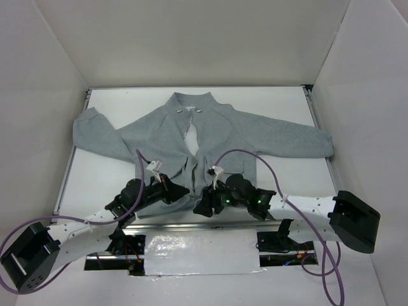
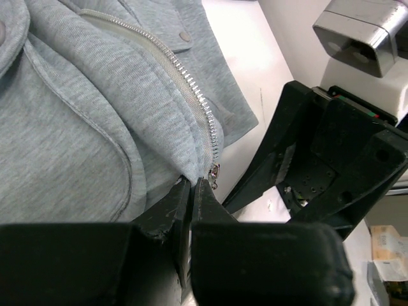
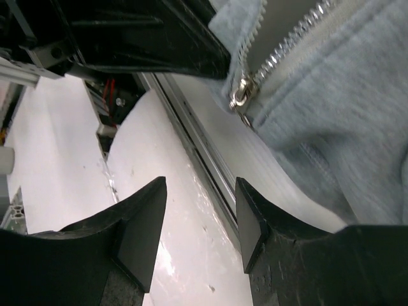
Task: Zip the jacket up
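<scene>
The small light-grey fleece jacket (image 1: 220, 137) lay flat on the white surface (image 1: 287, 105), collar away from me, hem at the near edge. My left jaws were pinched shut on the hem beside the pale silvery zipper (image 2: 191, 86), probably to anchor the cloth. My right jaws stood apart and empty just short of the metal pull (image 3: 240, 97), apparently lining up to grasp it.

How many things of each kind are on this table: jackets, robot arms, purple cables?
jacket: 1
robot arms: 2 (left arm, right arm)
purple cables: 2 (left cable, right cable)
Total: 5
</scene>
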Controlling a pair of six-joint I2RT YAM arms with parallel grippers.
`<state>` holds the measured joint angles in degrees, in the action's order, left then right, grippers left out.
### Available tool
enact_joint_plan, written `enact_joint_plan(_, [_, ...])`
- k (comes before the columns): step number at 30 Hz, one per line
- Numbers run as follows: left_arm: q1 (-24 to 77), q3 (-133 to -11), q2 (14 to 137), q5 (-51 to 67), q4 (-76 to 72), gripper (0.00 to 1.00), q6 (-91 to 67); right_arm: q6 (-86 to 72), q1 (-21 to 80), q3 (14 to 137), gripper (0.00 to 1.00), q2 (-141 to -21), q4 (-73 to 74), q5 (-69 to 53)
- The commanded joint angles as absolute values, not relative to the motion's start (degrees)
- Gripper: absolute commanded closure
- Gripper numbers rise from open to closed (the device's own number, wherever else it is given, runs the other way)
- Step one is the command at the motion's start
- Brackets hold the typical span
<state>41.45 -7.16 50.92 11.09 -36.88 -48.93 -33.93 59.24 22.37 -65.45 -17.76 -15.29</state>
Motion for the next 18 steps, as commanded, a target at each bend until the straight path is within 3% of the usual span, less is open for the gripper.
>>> enact_joint_plan(1, [41.7, -9.0, 51.2, 12.5, -40.8, 1.0, -49.6, -35.5, 59.8, 21.7, 0.45, -66.9, -28.2, -14.8])
enact_joint_plan(18, [41.7, -9.8, 53.1, 14.1, -42.8, 1.0, -50.1, -36.3, 60.7, 21.1, 0.39, -68.0, -29.6, -1.8])
